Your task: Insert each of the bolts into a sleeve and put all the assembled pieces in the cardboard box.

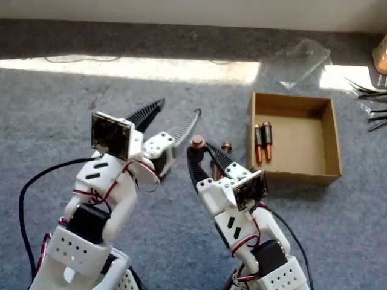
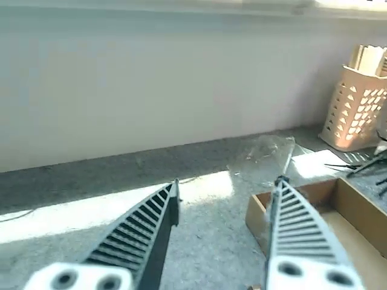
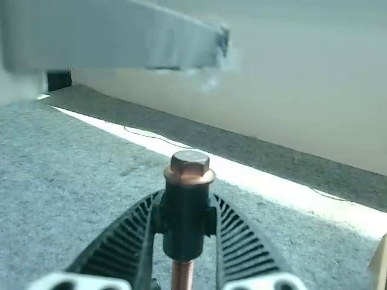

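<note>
Holding the assembled piece (image 3: 184, 223) upright in the clamped right gripper (image 1: 198, 147), lift it over the cardboard box (image 1: 302, 174) wall; left gripper (image 2: 227, 181) stands wide.

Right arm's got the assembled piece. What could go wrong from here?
The right gripper clamps only the sleeve, so the bolt could slide out if tilted. Swinging toward the cardboard box may knock the loose bolt on the carpet. The open left gripper sits close by; they could clash.
</note>
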Available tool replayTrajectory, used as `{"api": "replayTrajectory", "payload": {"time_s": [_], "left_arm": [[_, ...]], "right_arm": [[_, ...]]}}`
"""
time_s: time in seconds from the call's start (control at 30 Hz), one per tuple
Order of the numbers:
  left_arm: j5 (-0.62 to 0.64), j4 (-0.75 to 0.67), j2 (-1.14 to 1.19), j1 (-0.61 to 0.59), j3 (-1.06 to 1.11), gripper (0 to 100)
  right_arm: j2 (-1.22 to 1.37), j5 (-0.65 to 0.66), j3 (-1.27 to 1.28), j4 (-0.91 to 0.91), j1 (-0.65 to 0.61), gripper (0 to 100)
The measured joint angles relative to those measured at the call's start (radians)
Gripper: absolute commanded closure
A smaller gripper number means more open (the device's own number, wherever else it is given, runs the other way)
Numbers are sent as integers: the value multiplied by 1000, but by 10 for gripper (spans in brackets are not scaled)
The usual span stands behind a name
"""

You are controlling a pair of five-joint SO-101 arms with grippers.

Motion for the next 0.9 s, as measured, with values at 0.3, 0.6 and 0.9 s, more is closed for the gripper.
{"api": "replayTrajectory", "payload": {"time_s": [0.3, 0.6, 0.9], "left_arm": [[-34, 84, -232, -176, 9, 989], [-150, 84, -508, -230, 238, 995], [-180, 84, -589, -377, 388, 995]], "right_arm": [[0, 0, 0, 57, 75, 994], [0, 0, 0, 101, 94, 994], [0, 0, 0, 126, 126, 994]]}}
